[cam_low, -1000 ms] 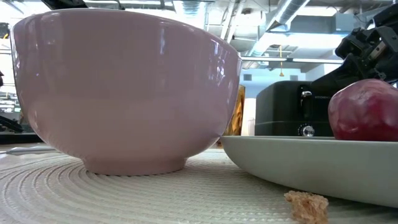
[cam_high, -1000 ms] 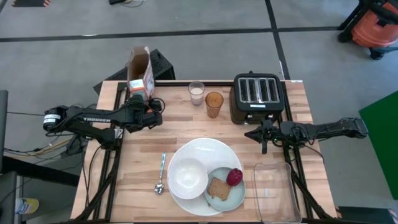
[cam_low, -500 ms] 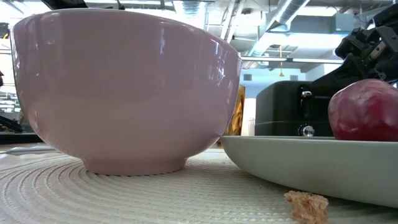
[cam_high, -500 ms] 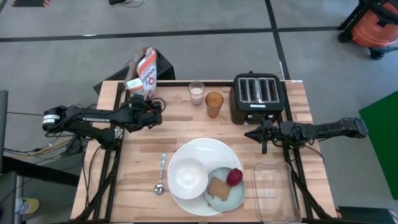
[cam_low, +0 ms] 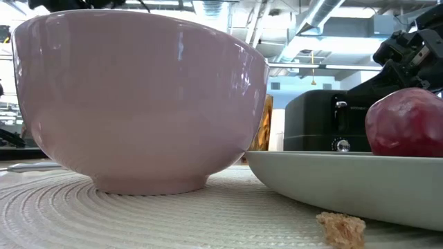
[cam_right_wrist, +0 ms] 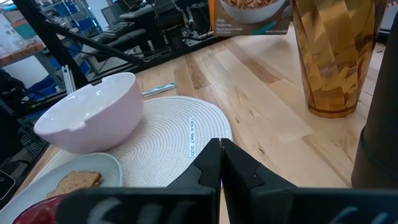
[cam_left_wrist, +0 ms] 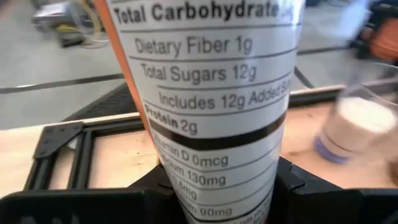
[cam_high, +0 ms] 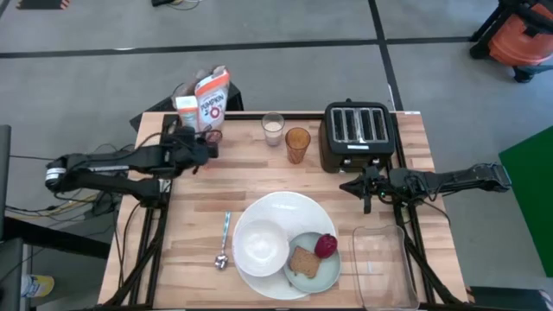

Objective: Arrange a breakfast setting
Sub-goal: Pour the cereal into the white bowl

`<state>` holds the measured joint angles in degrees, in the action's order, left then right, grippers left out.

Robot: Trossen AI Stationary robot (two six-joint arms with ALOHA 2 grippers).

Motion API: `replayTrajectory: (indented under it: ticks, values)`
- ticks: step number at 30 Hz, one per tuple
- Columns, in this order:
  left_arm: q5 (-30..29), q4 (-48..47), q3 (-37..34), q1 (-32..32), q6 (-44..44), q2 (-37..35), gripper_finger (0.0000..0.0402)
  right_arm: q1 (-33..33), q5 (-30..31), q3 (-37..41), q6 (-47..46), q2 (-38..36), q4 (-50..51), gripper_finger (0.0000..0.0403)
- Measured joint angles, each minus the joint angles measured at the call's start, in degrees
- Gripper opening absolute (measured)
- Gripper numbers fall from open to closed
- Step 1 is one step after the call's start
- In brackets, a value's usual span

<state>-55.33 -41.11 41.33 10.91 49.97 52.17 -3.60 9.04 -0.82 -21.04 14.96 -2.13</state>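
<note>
Gripping the cereal box (cam_high: 212, 97) low at eleven o'clock, the left gripper (cam_high: 195, 145) could topple it into the milk glass (cam_high: 273, 129); the right gripper (cam_high: 366, 187) waits pinched shut.

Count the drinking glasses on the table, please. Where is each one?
2. The milk glass and the amber glass stand side by side at the table's far edge, between the cereal box and the black toaster.

A grey concrete floor (cam_high: 104, 78) crossed by dark lines was seen around the light wooden slatted table (cam_high: 199, 194). An orange shop vacuum (cam_high: 518, 39) was parked far off. Ceiling ducts (cam_low: 325, 17) were lit overhead.
</note>
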Motion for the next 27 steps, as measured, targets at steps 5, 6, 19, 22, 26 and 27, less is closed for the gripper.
replayTrajectory:
  ticks: [5,6,19,22,26,27]
  values:
    - [5.18,-0.38,0.06,-0.02,-9.28,-7.21,0.0108,0.00,0.00,0.00,0.00,0.02,0.00,0.0031]
    - [6.31,-0.40,0.06,0.00,-11.94,-8.54,0.0108,-0.02,0.00,0.00,0.00,0.01,-0.01,0.0031]
    - [30.28,-0.93,3.59,0.01,-36.16,-19.92,0.0108,0.00,0.00,0.00,0.00,0.02,-0.02,0.0031]
    - [34.27,-2.99,7.04,-0.02,-41.75,-19.93,0.0108,0.00,0.00,0.00,0.00,0.02,0.00,0.0031]
    - [39.82,-6.69,11.41,0.01,-49.37,-19.15,0.0108,0.00,0.00,0.00,0.00,0.00,-0.01,0.0031]
    - [40.75,-7.39,12.54,-0.03,-51.05,-18.86,0.0108,0.00,0.00,0.00,0.00,0.00,0.00,0.0031]
